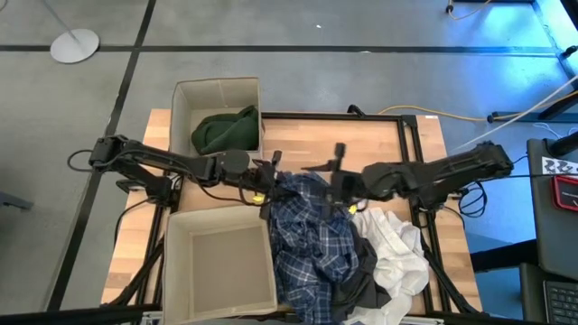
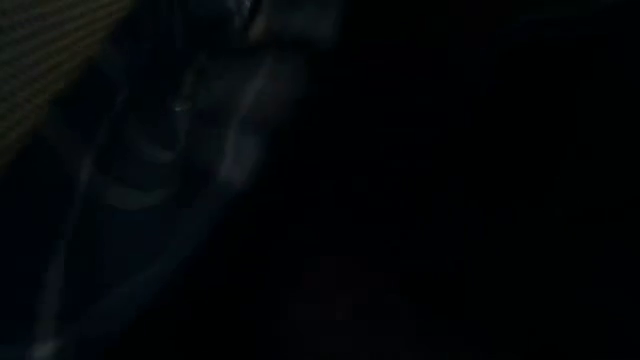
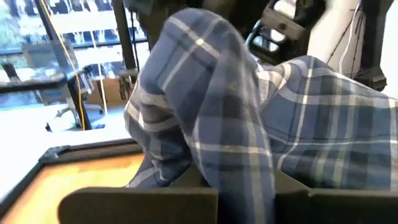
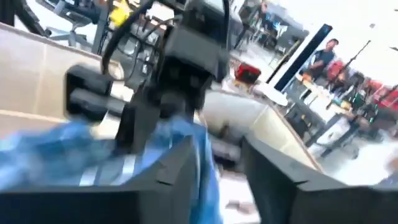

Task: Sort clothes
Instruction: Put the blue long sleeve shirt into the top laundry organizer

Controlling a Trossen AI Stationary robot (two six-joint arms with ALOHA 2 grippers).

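Low view dark, perhaps blocked.

Robotics lab: taped grey floor, cables (loose), framed table.

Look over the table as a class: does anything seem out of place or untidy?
Yes. The clothes pile spills over the table's near edge, unsorted. The near box sits empty; the far box holds a green garment. The low view is dark, seemingly covered.

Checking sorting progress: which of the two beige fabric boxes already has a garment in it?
The far box, beyond the left arm, holds the dark green garment. The near box, beside the plaid shirt, shows only its bare beige bottom.
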